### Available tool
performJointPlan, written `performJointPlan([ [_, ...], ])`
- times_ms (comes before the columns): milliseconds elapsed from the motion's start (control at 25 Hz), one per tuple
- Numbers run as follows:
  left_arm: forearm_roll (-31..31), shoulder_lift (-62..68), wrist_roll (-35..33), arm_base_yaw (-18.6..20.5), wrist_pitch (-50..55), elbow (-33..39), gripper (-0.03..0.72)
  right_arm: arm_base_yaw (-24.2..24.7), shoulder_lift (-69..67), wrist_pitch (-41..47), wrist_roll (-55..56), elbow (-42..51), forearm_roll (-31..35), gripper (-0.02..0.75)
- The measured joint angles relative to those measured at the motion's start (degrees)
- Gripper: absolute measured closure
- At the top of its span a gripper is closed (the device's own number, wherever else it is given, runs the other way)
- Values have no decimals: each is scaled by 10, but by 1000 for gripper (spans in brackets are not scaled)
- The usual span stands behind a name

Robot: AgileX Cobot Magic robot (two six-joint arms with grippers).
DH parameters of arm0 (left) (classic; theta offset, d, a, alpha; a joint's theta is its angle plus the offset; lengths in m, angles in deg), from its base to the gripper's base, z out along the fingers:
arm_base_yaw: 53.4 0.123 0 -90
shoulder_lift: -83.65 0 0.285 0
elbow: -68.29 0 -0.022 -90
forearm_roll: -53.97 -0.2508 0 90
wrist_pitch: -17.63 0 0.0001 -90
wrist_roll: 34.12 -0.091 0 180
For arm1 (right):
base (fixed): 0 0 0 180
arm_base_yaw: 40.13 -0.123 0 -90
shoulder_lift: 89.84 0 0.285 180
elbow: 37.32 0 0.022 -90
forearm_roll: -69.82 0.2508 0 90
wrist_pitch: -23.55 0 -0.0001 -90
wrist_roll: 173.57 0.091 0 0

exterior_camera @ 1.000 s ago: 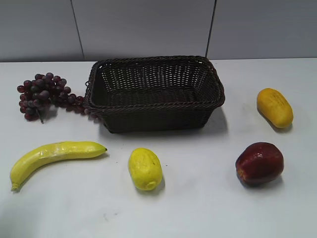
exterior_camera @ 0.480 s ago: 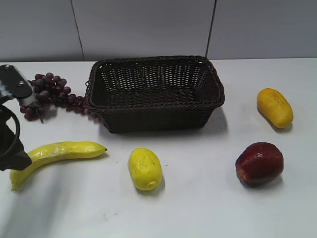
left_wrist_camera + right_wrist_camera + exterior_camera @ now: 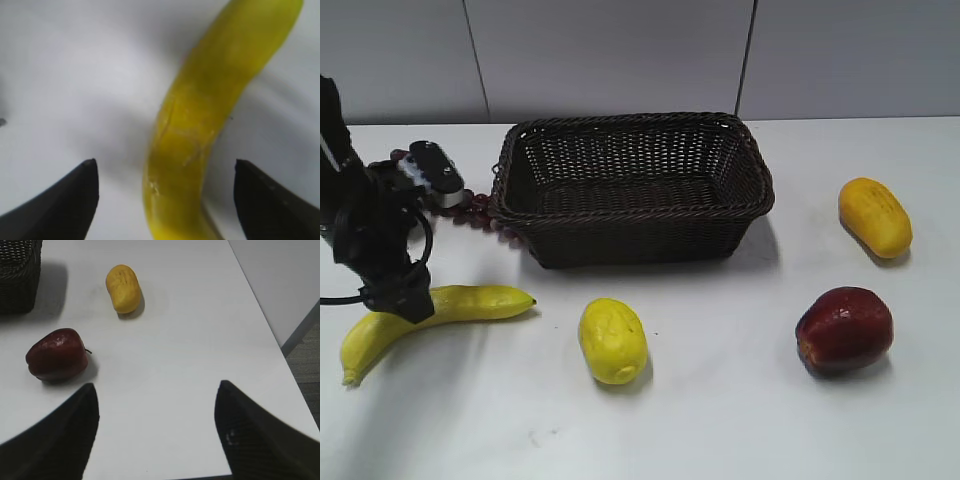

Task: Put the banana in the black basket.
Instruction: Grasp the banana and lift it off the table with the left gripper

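The banana (image 3: 470,301), long, curved and yellow, lies on the white table at the front left. It also shows in the left wrist view (image 3: 200,125). My left gripper (image 3: 405,300) hangs over the banana's middle. In the left wrist view it (image 3: 165,200) is open, with one finger on each side of the banana and a gap to both. The black basket (image 3: 630,190) stands empty at the back middle. My right gripper (image 3: 157,430) is open and empty over bare table; it is out of the exterior view.
Purple grapes (image 3: 460,205) lie left of the basket, partly behind my left arm. A short yellow lemon-like fruit (image 3: 612,340) lies in front of the basket. A red apple (image 3: 844,329) and an orange-yellow mango-like fruit (image 3: 874,216) lie at the right. The table's right edge (image 3: 260,305) is near.
My left arm has come in from the left edge and moved right and down over the banana. The banana and the other fruit have not moved.
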Motion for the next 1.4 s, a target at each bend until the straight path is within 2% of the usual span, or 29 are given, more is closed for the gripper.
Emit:
performJointPlan([
  [440,3,59,-1,0,2,-14,134,0,0,0,0,0,0,187],
  [520,6,59,-1,0,1,-14,204,0,0,0,0,0,0,187],
  [640,6,59,-2,0,4,-14,387,0,0,0,0,0,0,187],
  [920,0,42,-2,0,40,-14,378,0,0,0,0,0,0,187],
  [1280,-88,-84,-2,0,142,-14,378,0,0,0,0,0,0,187],
  [1400,-114,-124,-20,-5,183,-17,378,0,0,0,0,0,0,187],
])
